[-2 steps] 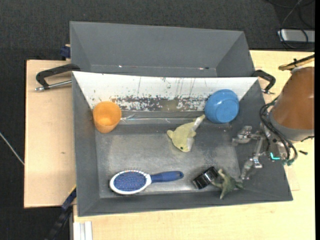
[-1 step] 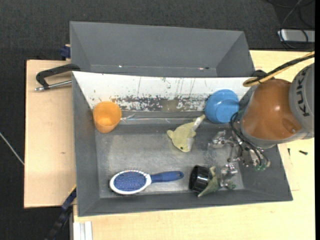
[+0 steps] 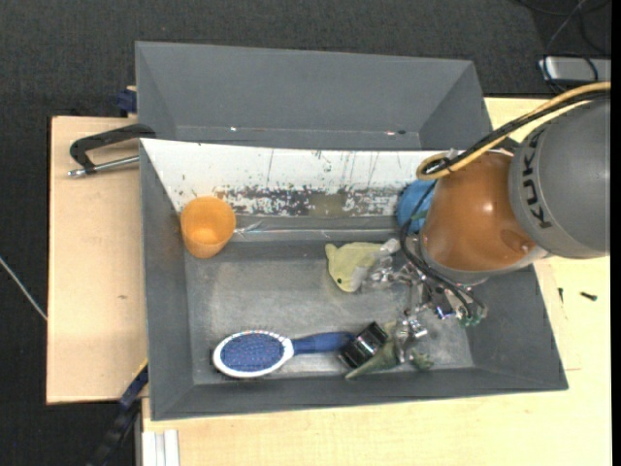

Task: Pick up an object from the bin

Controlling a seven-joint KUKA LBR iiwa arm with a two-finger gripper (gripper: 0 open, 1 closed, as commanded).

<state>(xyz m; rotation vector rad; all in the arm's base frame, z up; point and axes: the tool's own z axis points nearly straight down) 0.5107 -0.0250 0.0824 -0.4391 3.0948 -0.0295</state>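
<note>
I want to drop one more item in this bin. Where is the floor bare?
Bare floor lies left of centre, bordered by the orange cup, the blue hairbrush and the pale yellow thing. The right is crowded: the gripper hangs beside a black thing.

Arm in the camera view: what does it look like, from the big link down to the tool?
The arm is a rounded grey link with dark lettering, KU legible. Its wrist wears a glossy, domed orange-brown cover. Yellow and black cables arch from the cover toward the upper right. The tool is bare metal with thin coloured wires.
</note>
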